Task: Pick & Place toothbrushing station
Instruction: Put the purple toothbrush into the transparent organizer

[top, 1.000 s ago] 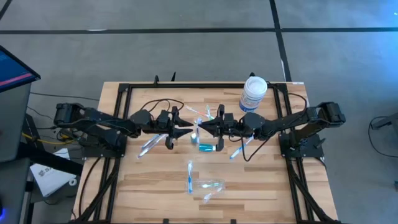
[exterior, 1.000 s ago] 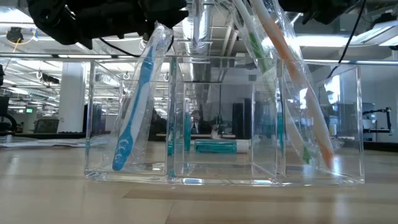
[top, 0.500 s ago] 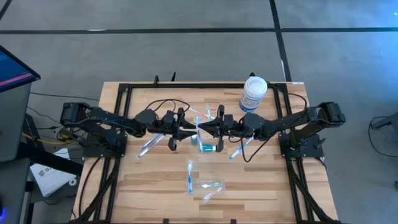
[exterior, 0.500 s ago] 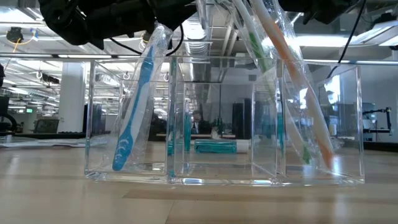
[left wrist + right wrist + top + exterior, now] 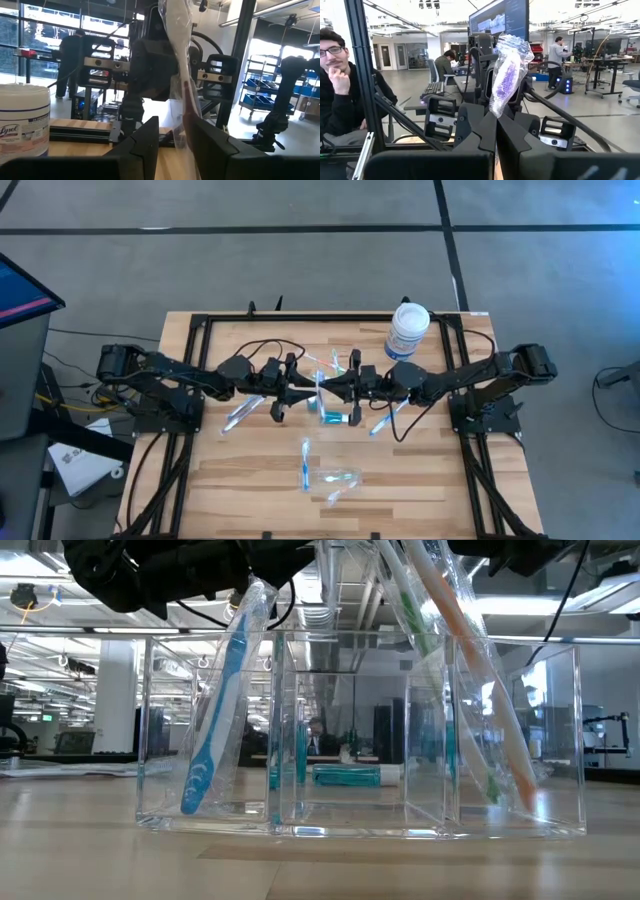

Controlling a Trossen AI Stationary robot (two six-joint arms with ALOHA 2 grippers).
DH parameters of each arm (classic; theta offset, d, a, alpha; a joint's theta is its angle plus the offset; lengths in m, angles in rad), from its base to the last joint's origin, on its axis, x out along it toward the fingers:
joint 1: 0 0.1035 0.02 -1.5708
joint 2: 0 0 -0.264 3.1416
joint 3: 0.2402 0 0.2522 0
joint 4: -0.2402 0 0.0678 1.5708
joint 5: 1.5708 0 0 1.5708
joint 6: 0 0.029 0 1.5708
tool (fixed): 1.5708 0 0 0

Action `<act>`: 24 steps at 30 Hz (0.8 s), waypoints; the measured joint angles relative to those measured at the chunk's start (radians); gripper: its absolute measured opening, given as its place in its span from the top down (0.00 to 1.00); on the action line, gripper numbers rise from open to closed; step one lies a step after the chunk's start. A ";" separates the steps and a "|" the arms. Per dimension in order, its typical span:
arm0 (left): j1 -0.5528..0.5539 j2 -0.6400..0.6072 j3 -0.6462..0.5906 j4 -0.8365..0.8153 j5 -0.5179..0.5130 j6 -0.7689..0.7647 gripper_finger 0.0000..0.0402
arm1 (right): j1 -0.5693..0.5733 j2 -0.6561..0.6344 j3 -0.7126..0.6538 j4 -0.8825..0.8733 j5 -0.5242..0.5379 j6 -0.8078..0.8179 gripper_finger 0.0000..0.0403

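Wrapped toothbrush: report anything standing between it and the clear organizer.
Only the teal tube lies flat between the wrapped toothbrush in the right claw and the clear organizer; carried high, it should clear.

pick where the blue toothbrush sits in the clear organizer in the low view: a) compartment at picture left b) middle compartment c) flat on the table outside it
a: the blue toothbrush leans upright in the picture-left compartment of the clear organizer.

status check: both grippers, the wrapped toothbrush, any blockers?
Left gripper and right gripper meet mid-table, only the right pinching one wrapped toothbrush held upright. Clear organizer already holds a blue toothbrush. No visible blockers.
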 joint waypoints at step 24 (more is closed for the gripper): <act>0.000 -0.007 0.000 0.039 -0.003 -0.051 0.74 | -0.005 0.001 0.000 -0.023 0.003 -0.040 1.00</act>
